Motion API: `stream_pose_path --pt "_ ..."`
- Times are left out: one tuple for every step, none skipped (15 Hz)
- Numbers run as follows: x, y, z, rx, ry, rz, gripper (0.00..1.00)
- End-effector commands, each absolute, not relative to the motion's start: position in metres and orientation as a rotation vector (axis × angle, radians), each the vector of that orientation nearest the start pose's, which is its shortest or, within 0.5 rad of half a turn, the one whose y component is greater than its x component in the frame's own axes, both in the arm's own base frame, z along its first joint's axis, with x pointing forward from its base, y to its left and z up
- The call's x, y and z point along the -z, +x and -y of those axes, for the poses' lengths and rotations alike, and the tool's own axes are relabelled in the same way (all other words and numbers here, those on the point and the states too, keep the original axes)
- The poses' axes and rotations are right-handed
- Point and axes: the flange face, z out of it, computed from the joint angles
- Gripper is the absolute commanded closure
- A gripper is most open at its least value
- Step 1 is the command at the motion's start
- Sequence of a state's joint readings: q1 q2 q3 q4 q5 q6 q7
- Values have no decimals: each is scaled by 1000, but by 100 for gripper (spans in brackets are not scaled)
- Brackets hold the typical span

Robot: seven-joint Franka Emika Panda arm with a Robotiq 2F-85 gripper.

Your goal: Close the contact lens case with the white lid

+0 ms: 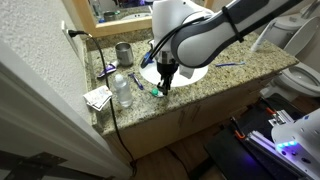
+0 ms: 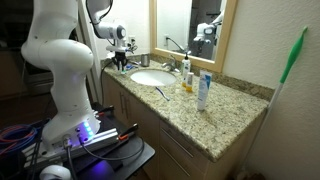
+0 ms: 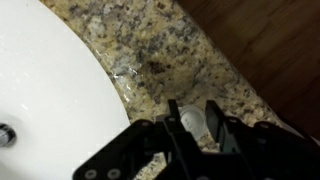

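Two dark fingers (image 3: 172, 125) are seen drawn in narrow in the wrist view, and a small round white piece, the white lid (image 3: 196, 120), is pinched between them, so the gripper (image 3: 195, 112) is closed on that lid. It is held over speckled granite, just off the rim of the white sink (image 3: 50, 90). In an exterior view the gripper (image 1: 168, 80) is seen pointed straight down over the strip of worktop (image 1: 215, 88) between the basin and the front edge. The contact lens case (image 1: 158, 91) is picked out there as a small green spot lying on the worktop near that front edge, just beside the fingertips; whether it is touched cannot be told. Further toward the end of the worktop a clear bottle (image 1: 122, 90) is stood upright, with a metal cup (image 1: 124, 52) behind it near the back edge and a white packet (image 1: 98, 97) laid at the front corner. On the other side of the sink a blue-handled toothbrush (image 1: 230, 65) is laid flat. In an exterior view a faucet (image 2: 172, 45) is seen at the back edge and a white tube (image 2: 203, 90) stood upright well apart from the gripper.
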State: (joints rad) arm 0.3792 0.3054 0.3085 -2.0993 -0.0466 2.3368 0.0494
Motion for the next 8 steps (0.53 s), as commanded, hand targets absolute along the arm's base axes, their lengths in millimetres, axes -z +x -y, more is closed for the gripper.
stream_pose_path --pt "-275 449 -362 -119 -2929 990 68" --pt "-273 452 -363 -127 -2921 982 68" --pt "-272 453 -363 -132 -2919 978 68" --pt "-272 454 -364 -135 -2918 976 92" --pt "-268 455 -364 -162 -2919 970 92" --pt "-267 456 -364 -173 -2917 968 92" --pt "-267 458 -364 -180 -2919 958 92" --pt "-267 460 -363 -183 -2921 951 92"
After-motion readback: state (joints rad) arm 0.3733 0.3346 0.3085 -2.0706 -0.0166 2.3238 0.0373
